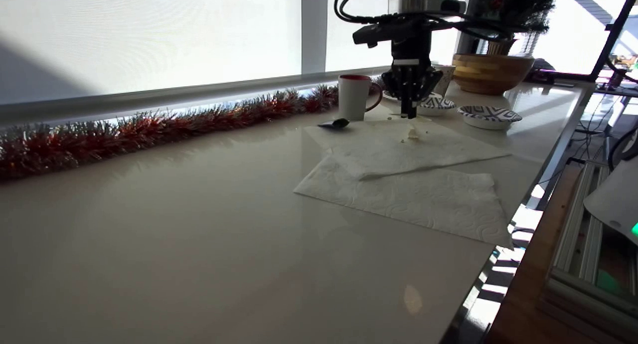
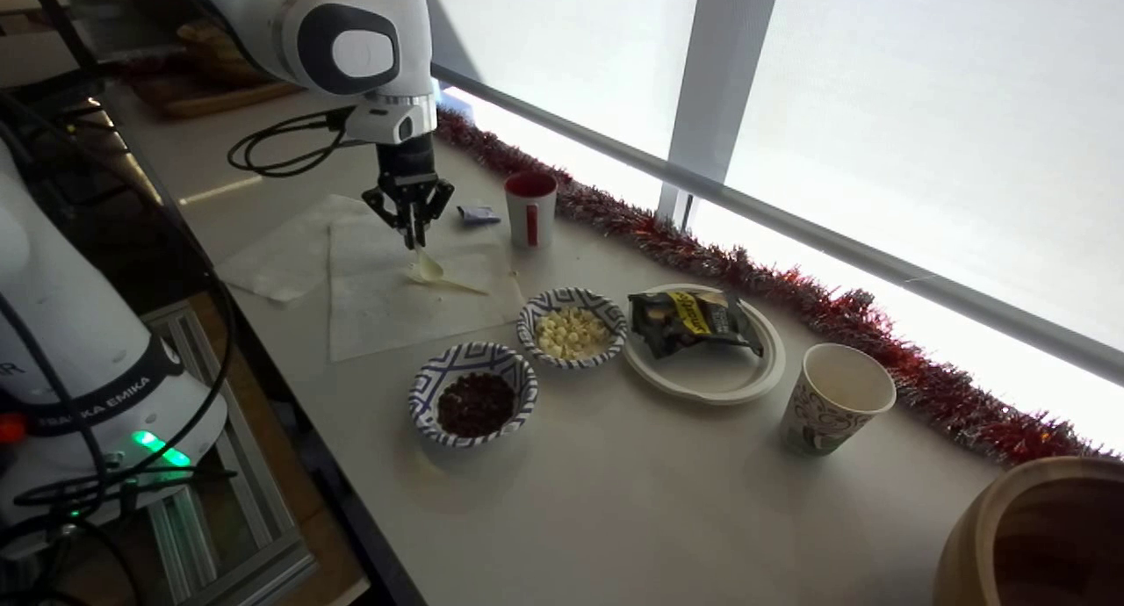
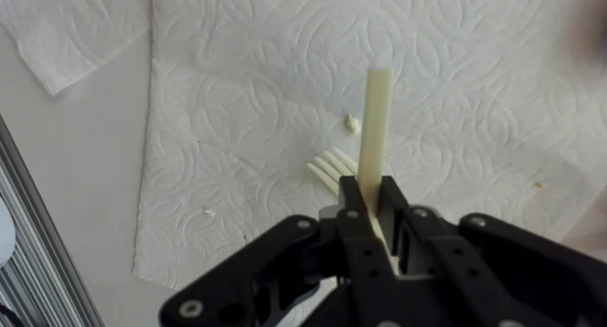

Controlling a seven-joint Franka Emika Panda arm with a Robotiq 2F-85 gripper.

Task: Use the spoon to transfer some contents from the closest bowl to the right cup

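Observation:
My gripper point(image 2: 414, 240) is shut on a pale spoon point(image 2: 429, 266), whose scoop end hangs down close over the paper towel. In the wrist view the pale handle point(image 3: 374, 123) stands between the fingertips point(image 3: 373, 187); I cannot tell whether the spoon touches the towel. A pale fork point(image 2: 463, 285) lies beneath it. A patterned bowl point(image 2: 479, 357) holds dark red pieces; another patterned bowl point(image 2: 537, 312) holds pale pieces. A white mug with red inside point(image 2: 529, 215) stands by the window side. A patterned paper cup point(image 2: 825, 413) stands farther along. The gripper point(image 1: 408, 115) also shows low over the towel.
A white plate point(image 2: 720, 393) holds a black and yellow packet point(image 2: 698, 321) beside the bowls. Red tinsel point(image 1: 164, 132) runs along the window. A small dark packet point(image 1: 336, 124) lies near the mug. A wooden bowl point(image 1: 491, 77) stands beyond the cup. Paper towels point(image 1: 423, 194) cover part of the table.

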